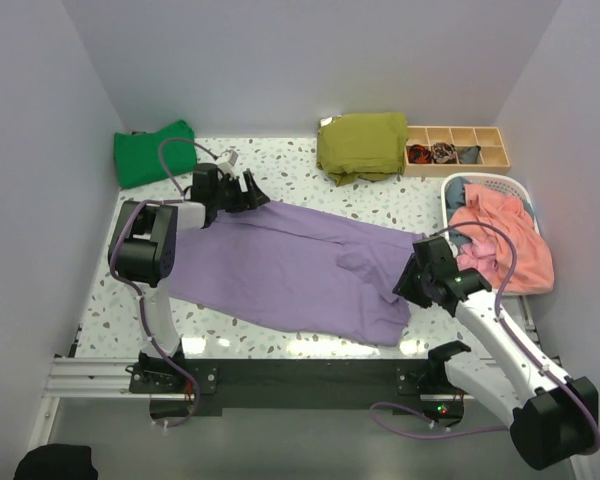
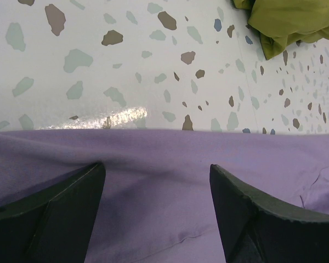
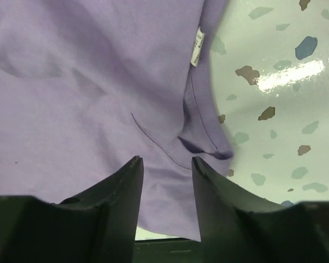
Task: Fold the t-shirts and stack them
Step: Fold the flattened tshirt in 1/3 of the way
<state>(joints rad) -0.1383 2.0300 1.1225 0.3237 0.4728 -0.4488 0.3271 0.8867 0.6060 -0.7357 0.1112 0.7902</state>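
Note:
The lavender-purple t-shirt (image 1: pixel 300 270) lies spread across the middle of the table, partly rumpled. My left gripper (image 1: pixel 248 192) is over its far left edge, jaws wide open above the cloth (image 2: pixel 153 181); the left gripper (image 2: pixel 158 170) holds nothing. My right gripper (image 1: pixel 412 285) is at the shirt's right end by the neck. In the right wrist view the right gripper (image 3: pixel 166 160) is open, with the lavender cloth (image 3: pixel 88 82) under the gap and the white neck label (image 3: pixel 197 47) just beyond. The bright green t-shirt (image 1: pixel 155 152) lies folded at the back left.
An olive-green folded garment (image 1: pixel 362 145) lies at the back centre, its corner also seen as olive cloth (image 2: pixel 290 22). A wooden compartment box (image 1: pixel 460 150) stands to its right. A white basket (image 1: pixel 510 190) with pink cloth (image 1: pixel 505 240) stands at the right edge.

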